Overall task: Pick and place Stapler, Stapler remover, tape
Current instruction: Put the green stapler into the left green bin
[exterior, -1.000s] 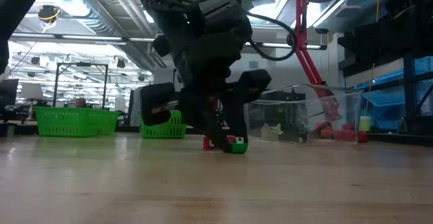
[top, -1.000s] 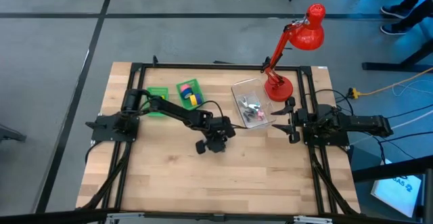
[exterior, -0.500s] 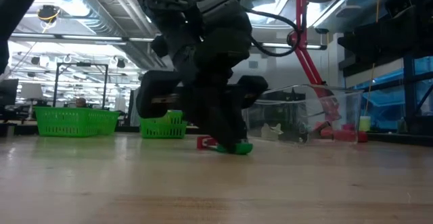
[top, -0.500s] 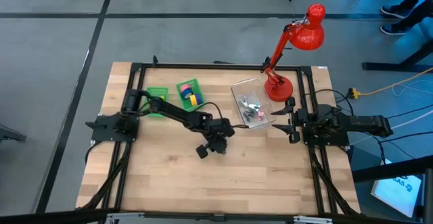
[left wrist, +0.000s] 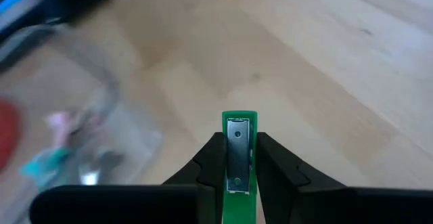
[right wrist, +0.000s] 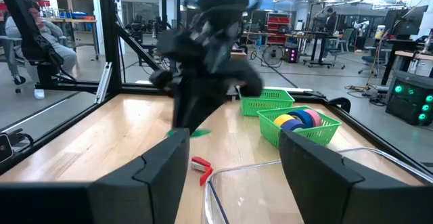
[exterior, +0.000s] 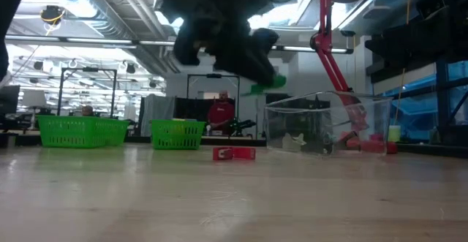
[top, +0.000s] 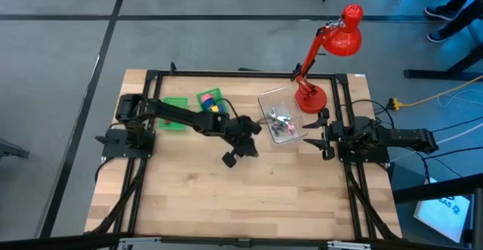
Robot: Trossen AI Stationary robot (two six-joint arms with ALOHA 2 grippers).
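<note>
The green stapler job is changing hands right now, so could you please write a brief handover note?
Left gripper: jaws shut on the green stapler, held in the air above the wooden table.
Right gripper: jaws open, waiting at the table's right edge.
Yellow, pink and blue tape rolls lie in one green mesh bin. The small red staple remover lies on the table near the clear plastic box.
Done: tape binned, stapler picked.
Left: place the stapler, then pick and place the remover.

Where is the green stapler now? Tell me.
The stapler is clamped in the left claw, lifted off the table mid-table, left of the clear bin.
</note>
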